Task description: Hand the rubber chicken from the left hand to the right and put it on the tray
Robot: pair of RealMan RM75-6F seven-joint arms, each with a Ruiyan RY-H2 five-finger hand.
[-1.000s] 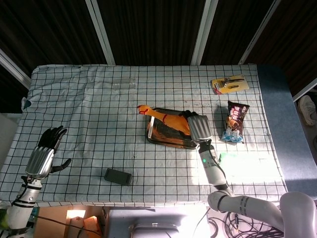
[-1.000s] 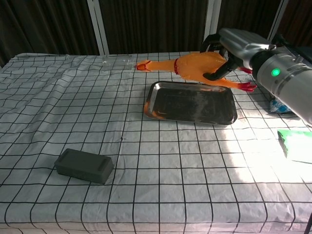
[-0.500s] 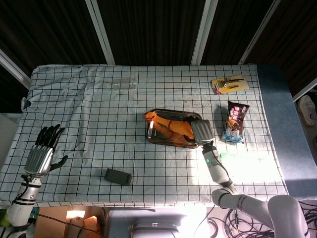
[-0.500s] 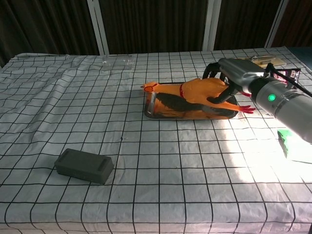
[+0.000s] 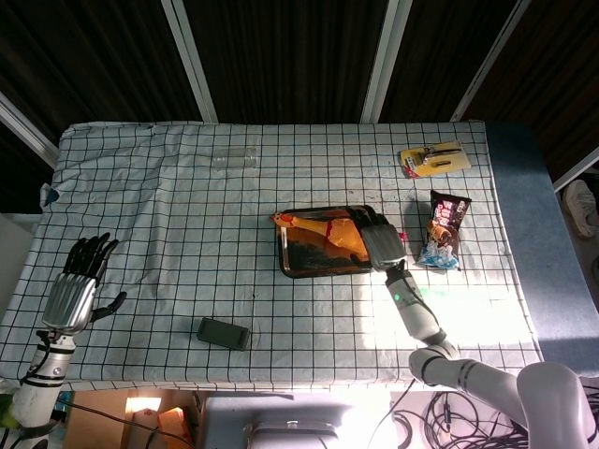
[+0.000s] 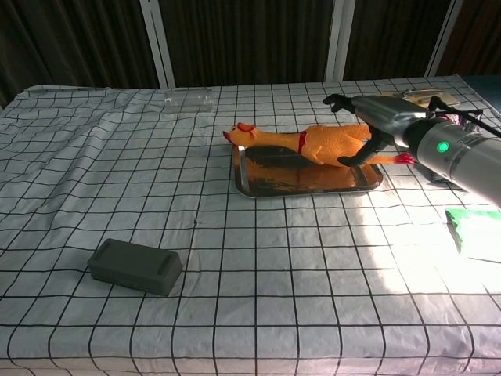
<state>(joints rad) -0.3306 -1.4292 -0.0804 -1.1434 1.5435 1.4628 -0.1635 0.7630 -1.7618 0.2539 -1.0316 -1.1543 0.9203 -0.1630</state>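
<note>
The orange rubber chicken (image 5: 323, 229) (image 6: 313, 143) lies across the metal tray (image 5: 309, 265) (image 6: 301, 182) in the middle of the table, head to the left. My right hand (image 5: 379, 241) (image 6: 376, 125) is at the chicken's tail end. Its fingers (image 6: 338, 99) stretch out straight above the body without touching it, while the thumb still lies against the chicken's near side. My left hand (image 5: 75, 285) hovers over the table's left edge with fingers spread, holding nothing; it shows only in the head view.
A black box (image 5: 223, 333) (image 6: 135, 266) lies near the front. A clear cup (image 5: 234, 159) (image 6: 190, 100) lies at the back left. A snack bag (image 5: 445, 229), a yellow carded tool (image 5: 431, 157) and a green packet (image 6: 473, 231) sit on the right.
The right hand lowered the chicken onto the tray, and its fingers have straightened off the chicken's back. The left hand drew back slightly towards the table's left edge.
</note>
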